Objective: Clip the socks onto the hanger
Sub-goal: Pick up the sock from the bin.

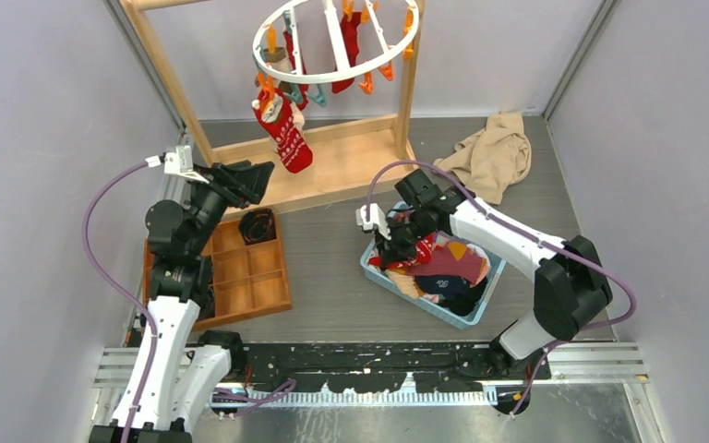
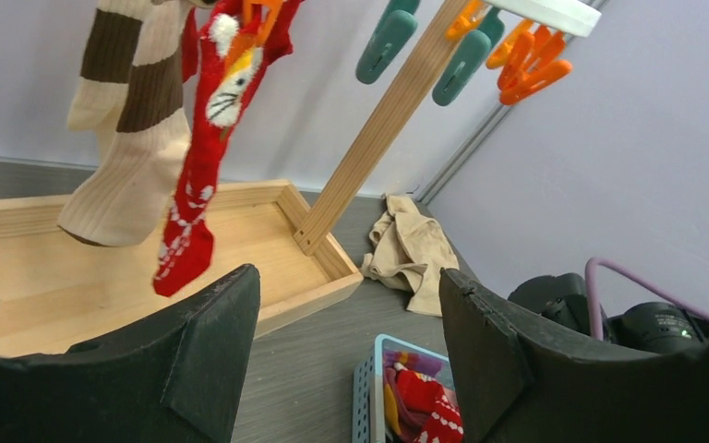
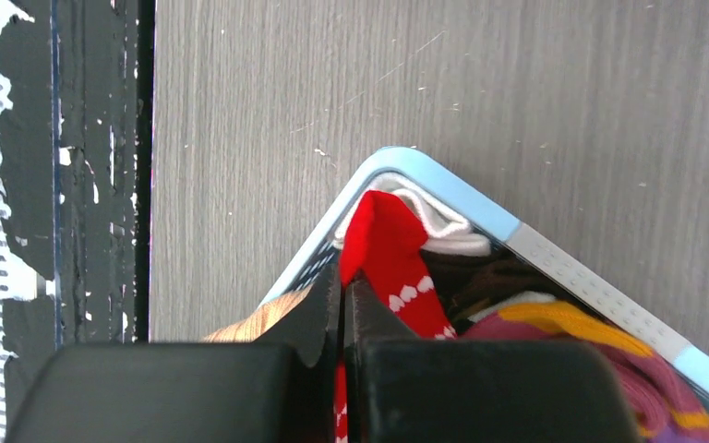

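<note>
My right tool (image 1: pixel 394 251) is down in the basket (image 1: pixel 406 295), which sits on the bench (image 1: pixel 332 268) at about 4 o'clock from the middle in the top view. On the right wrist camera its fingers (image 3: pixel 318 318) are clenched tight, with a fold of a red sock (image 3: pixel 388 254) pinched between them. That sock, red with small white marks, bunches up just at 12 o'clock of the fingertips, in the basket's corner against the pale blue rim. A white cuff (image 3: pixel 443 221) lies touching it on the far side, and purple and yellow fabric fills the basket at 4 o'clock. In the top view more socks (image 1: pixel 457 272) are piled in the basket beside the arm.

My left tool (image 1: pixel 257 180) is raised at 9 o'clock, above the far end of a wooden tray (image 1: pixel 245 286), with its jaws released and nothing between them. Something dark (image 1: pixel 258 224) lies in the tray's far right compartment; I cannot tell what.

The hanger (image 1: pixel 337 41) is at 12 o'clock, a white ring with orange and teal clips, inside the wooden frame (image 1: pixel 351 166). A few red socks dangle from it. Through the left wrist camera I see the hung sock (image 2: pixel 198 185), red with a white face on it, held by an orange clip, and a striped sock (image 2: pixel 129 138) in tan and brown just at 9 o'clock of it. Both hang above the frame's base.

A beige cloth (image 1: pixel 494 152) lies crumpled on the bench at 2 o'clock, apart from the basket.
</note>
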Available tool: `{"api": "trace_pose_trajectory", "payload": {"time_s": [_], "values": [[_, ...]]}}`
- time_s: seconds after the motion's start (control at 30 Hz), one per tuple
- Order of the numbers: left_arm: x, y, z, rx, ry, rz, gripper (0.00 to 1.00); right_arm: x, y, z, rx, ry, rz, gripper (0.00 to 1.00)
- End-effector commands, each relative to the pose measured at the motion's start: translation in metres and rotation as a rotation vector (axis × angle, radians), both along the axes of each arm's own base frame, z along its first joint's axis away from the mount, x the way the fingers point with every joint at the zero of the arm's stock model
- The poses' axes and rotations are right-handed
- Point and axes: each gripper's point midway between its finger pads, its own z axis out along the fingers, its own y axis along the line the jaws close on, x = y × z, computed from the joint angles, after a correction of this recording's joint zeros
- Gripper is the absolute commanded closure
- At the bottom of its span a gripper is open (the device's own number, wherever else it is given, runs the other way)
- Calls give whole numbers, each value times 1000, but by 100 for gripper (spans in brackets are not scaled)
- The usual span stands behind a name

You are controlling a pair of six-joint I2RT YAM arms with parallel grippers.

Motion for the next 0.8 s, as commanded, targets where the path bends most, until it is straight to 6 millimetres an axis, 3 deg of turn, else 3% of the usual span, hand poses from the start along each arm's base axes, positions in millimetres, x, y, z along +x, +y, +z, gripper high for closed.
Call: {"api": "trace_pose_trajectory", "payload": {"time_s": [0.0, 0.23, 0.33, 0.53, 0.77], "values": [[-8, -10, 16, -2, -91, -72, 28, 12, -1, 55, 122, -102, -79, 99], [-17, -27, 23, 11, -186, -191, 28, 13, -31, 115, 292, -285, -70, 99], [-22, -36, 28, 14, -247, -255, 29, 24, -36, 143, 351, -375, -113, 99], [-34, -54, 36, 3, -322, -407, 30, 51, -30, 214, 523, -431, -247, 99], [-44, -71, 34, -3, -323, -513, 30, 66, -13, 286, 759, -452, -303, 99]]}}
